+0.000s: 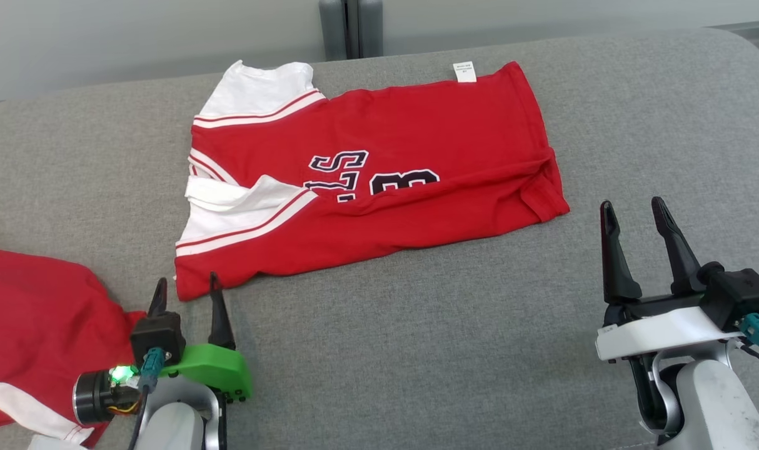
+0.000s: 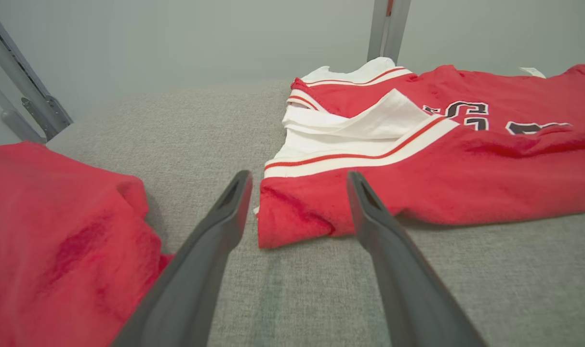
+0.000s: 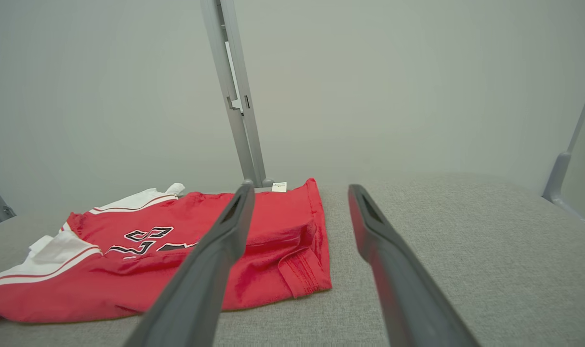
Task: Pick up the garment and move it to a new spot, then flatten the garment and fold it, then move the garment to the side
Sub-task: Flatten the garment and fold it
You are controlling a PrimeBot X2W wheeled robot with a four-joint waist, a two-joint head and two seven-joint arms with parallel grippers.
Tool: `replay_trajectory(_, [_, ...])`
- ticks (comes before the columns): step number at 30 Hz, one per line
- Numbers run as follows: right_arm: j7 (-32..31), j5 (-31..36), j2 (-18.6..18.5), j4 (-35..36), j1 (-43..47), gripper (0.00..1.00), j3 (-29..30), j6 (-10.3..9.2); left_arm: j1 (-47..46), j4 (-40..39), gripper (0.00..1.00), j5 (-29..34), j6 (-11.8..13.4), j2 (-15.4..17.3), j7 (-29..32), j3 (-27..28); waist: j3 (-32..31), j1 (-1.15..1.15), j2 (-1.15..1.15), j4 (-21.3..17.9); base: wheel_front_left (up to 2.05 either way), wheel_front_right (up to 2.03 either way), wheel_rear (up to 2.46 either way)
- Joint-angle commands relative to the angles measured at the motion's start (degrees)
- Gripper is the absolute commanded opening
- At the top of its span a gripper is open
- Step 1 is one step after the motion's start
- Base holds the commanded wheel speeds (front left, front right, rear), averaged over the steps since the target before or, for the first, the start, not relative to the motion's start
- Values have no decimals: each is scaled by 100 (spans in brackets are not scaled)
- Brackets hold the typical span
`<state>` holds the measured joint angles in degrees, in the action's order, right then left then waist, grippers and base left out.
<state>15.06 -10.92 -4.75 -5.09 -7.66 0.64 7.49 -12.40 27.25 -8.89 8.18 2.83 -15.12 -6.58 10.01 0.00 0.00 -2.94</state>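
Care at the near edge decides this fold, in my judgement. The left gripper hovers with its fingers spread, tips to either side of the near-left corner of the garment, pinching nothing. Just to its left lies a second red garment, apart from the first. The right gripper also stands wide and empty, off to the right of the hem end and clear of the cloth. The garment lies across the middle of the grey cushion, seemingly folded once along its length, with a white sleeve tucked inward and a ridge of wrinkles running toward the right hem. To do the step well, the left fingers should come down low and pinch every layer at that corner, not just the top one, while the right moves in to the near-right corner so both ends lift level. Keep clear of the neighbouring red cloth. Carry the edge toward the far hem, where the white label pokes out before the grey post, and lay it square.
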Motion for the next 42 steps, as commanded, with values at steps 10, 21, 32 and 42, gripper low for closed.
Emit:
replay_trajectory(10, [16, -96, 37, -28, -212, 100, 14, 1, -902, 1633, 100, 152, 183, 253, -2, 230, 322, 0, 0, -225, 0, 0, 0])
replay_trajectory(21, [16, -24, 94, -253, -312, 100, 115, 1, -1422, 2282, 0, 212, -84, 234, 14, 24, 438, 0, 0, -131, 0, 0, 0])
replay_trajectory(32, [-162, 187, 145, -2262, -1244, 100, 586, 1, -1002, 485, 0, 412, -249, 63, -2, -434, 481, 0, 0, 488, 0, 0, 0])
replay_trajectory(42, [-223, 1426, -135, -3770, -2193, 100, 575, -2, -896, -13, 0, 301, -329, 18, -2, -918, 639, 0, 0, 903, 0, 0, 0])
